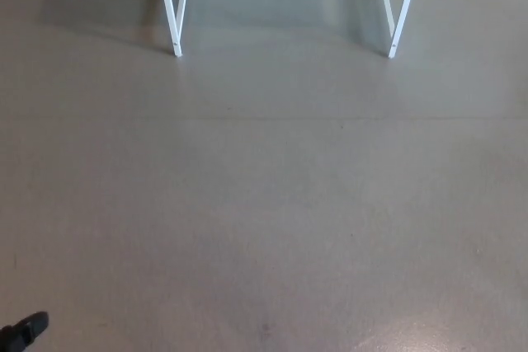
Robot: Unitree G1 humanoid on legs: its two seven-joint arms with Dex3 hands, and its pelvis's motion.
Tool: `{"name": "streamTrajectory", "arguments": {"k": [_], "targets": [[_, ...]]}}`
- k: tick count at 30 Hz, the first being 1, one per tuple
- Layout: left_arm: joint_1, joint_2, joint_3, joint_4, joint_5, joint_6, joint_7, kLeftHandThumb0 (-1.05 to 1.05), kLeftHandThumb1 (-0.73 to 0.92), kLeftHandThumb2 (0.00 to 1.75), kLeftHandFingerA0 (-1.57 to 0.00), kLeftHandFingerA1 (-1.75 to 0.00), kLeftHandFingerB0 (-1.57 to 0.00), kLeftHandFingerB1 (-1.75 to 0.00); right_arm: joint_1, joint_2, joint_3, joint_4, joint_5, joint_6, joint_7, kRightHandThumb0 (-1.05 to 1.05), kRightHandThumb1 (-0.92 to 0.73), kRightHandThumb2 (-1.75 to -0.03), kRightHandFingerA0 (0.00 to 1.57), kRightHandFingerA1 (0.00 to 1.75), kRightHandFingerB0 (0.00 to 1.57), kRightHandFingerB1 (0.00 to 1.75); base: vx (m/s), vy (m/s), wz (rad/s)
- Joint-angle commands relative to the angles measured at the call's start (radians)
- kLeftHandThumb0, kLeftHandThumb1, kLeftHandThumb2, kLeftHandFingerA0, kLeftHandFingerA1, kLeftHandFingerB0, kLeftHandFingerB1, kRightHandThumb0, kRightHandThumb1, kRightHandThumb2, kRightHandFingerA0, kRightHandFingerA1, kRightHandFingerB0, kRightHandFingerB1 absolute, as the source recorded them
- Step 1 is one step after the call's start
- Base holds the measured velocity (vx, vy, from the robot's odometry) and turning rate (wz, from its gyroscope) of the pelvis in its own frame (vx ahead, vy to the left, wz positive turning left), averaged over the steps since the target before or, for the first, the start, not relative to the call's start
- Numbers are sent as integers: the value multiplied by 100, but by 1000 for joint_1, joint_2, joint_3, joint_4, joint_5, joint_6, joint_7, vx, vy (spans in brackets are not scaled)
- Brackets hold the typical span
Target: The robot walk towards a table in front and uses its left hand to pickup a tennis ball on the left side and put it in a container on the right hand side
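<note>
Grey floor (pixel 264 204) spreads ahead; left robot hand (pixel 23 333) pokes in low, grip unreadable.

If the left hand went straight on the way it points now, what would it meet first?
Nothing visible: only the tip of the left hand shows, angled up-right over bare floor. The white table legs stand far ahead; depth is unclear.

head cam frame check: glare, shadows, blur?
Head view: light is soft and even; a pale sheen lies on the floor at bottom right; a diffuse shadow spreads under the white table legs at top; their edges are crisp, no motion blur; the left hand is cropped at the bottom-left corner.
</note>
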Motion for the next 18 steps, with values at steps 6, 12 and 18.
{"name": "streamTrajectory", "arguments": {"k": [6,12,18], "targets": [[38,0,7,-12,-44,-21,-38,-6,60,59,-23,-39,-22,-33,2,-9,-14,51,52,-107,63,-40,-52,-57,47,38,28,32,0,0,0],[56,0,-17,-16,-16,-47,-19,-6,61,59,-24,-40,-23,-33,8,-20,-1,64,38,-130,68,-42,-53,-57,46,38,28,32,0,0,0],[30,4,-25,3,-20,-54,-11,-4,62,58,-25,-39,-24,-33,-17,-27,8,72,25,-129,38,-40,-53,-57,48,38,29,32,22,2,0]]}}
